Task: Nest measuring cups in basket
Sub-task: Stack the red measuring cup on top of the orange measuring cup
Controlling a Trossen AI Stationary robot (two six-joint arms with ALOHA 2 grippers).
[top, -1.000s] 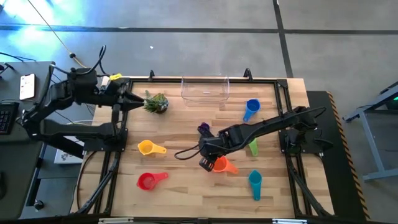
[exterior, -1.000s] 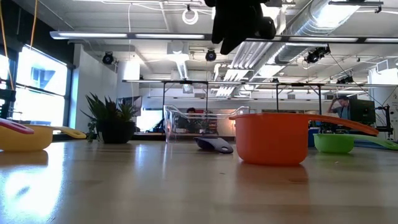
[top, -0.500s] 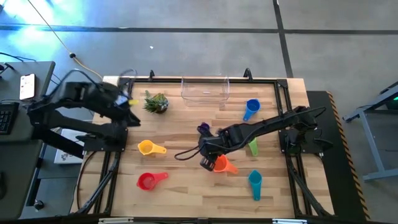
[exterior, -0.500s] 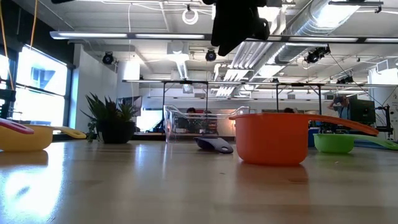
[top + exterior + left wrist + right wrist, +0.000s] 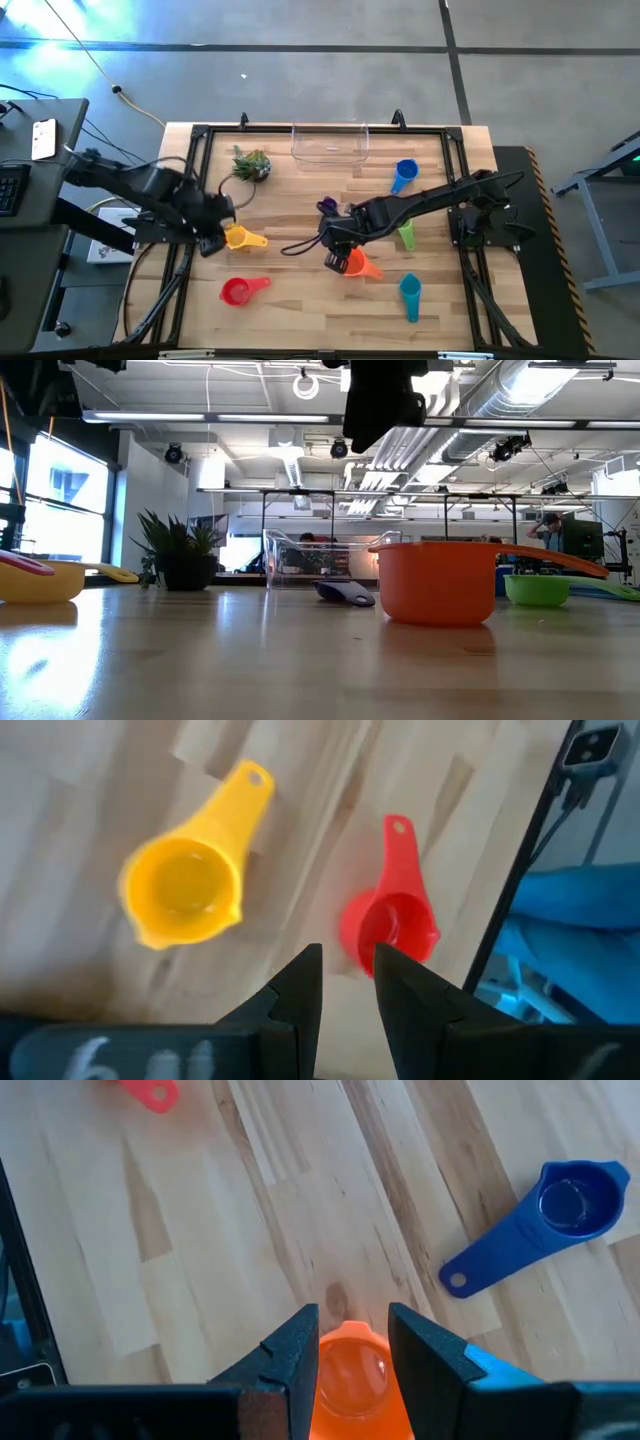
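In the high view the measuring cups lie scattered on the table: yellow [image 5: 235, 237], red [image 5: 238, 291], purple [image 5: 327, 207], orange [image 5: 358, 265], green [image 5: 407, 238], blue [image 5: 403, 175] and teal [image 5: 410, 292]. The clear basket [image 5: 330, 143] stands at the far edge. My right gripper [image 5: 354, 1342] is open and hangs above the orange cup [image 5: 350, 1375], well clear of it in the low view [image 5: 385, 400]. The orange cup [image 5: 435, 585] stands upright on its base. My left gripper [image 5: 348, 982] is open by a narrow gap and hovers beside the yellow cup [image 5: 185, 895], with the red cup [image 5: 392, 920] ahead.
A small potted plant [image 5: 250, 163] stands left of the basket. A black cable [image 5: 300, 245] loops out in the air near the right gripper. A blue-looking cup [image 5: 540, 1220] lies beside the right gripper. A black frame [image 5: 190, 190] rims the table.
My left arm has swung from the far left corner beside the plant toward the near edge and come down over the table's left side, next to the yellow cup. The cups and basket have stayed where they were.
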